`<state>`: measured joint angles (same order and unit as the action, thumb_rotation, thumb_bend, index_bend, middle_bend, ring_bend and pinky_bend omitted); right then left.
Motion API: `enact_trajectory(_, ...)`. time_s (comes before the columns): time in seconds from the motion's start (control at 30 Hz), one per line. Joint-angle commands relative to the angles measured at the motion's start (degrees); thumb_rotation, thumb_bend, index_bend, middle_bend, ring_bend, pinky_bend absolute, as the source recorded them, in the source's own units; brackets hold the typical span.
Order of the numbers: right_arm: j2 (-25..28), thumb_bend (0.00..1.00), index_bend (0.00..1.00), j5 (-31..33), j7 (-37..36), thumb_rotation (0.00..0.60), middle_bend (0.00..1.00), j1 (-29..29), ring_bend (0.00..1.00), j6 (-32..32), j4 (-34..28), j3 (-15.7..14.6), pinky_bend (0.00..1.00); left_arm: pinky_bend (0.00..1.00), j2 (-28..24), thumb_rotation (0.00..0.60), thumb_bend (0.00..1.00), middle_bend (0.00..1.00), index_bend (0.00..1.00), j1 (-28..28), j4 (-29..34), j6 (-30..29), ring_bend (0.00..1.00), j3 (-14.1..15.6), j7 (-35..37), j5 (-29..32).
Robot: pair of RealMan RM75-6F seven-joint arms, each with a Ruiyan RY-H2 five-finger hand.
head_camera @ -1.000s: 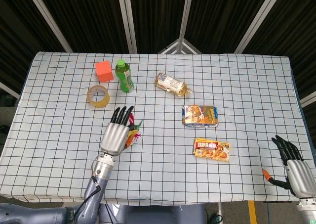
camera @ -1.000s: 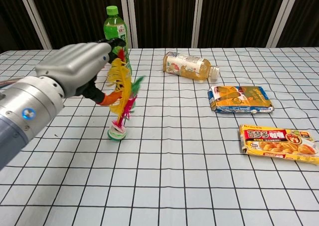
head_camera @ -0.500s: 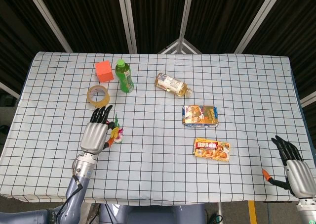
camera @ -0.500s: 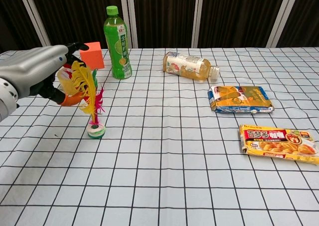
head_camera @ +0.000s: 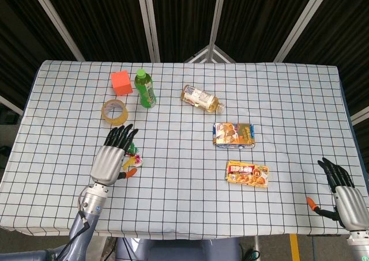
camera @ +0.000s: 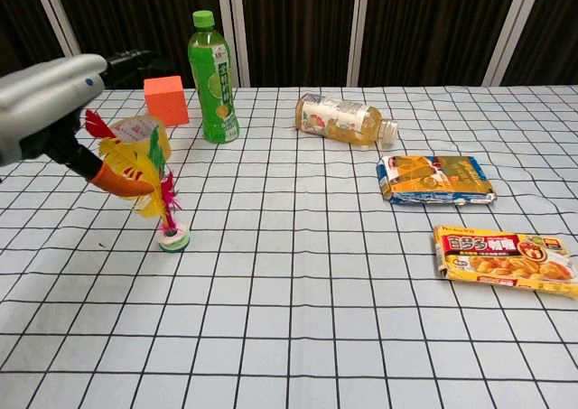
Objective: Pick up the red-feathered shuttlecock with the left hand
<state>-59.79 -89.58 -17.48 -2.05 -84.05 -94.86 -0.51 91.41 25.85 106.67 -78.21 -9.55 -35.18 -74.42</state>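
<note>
Two hands in view. Left hand point(head_camera: 109, 160) lower left of head view, over checkered tablecloth point(head_camera: 277, 105), fingers stretched toward top of frame, thumb side against red-feathered shuttlecock point(camera: 149, 170). Chest view: orange-tipped thumb point(camera: 117, 180) touching yellow feathers at left edge of frame; whether feathers are actually pinched, cannot tell. Shuttlecock upright, slightly tilted, round base point(camera: 173, 239) at or just above cloth — contact not clear. Lies left of centre, below tape roll point(head_camera: 115, 112) in head view.

Right hand point(head_camera: 345, 197) at lower right corner of head view, near table edge, fingers extended and a bit apart, holding nothing.

Rest on cloth: orange cube point(head_camera: 121, 82) and green bottle point(head_camera: 145, 89) upper left, bottle standing, cube just beside it to the left. Clear bottle w/ yellowish drink point(head_camera: 201, 98) on its side near centre top, cap toward right. Blue-orange snack packet point(head_camera: 234, 134) right of centre, flat. Yellow-red food box point(head_camera: 248, 174) below it, flat, near but not touching.
</note>
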Motion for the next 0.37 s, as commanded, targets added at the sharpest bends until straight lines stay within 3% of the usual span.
enact_trajectory(0.03,0.0,0.34,0.00,-0.1,0.1,0.600,0.00,0.0,0.00,-0.1,0.1,0.0,0.00,0.00,-5.9,0.600,0.14,0.00,0.01,-3.6,3.7,-3.8,0.00,2.9,3.3,-4.3)
enact_trajectory(0.2,-0.1,0.34,0.00,-0.3,0.8,0.600,0.00,0.0,0.00,0.0,0.2,-0.1,0.00,0.00,-14.9,0.600,0.14,0.00,0.01,-9.5,3.7,-9.7,0.00,8.0,8.4,-9.7)
enact_trajectory(0.37,-0.4,0.34,0.00,-0.6,2.4,0.600,0.00,-0.1,0.00,0.0,0.4,-0.2,0.00,0.00,-21.6,0.600,0.14,0.00,0.00,-15.7,-2.6,-16.2,0.00,13.1,15.4,-14.3)
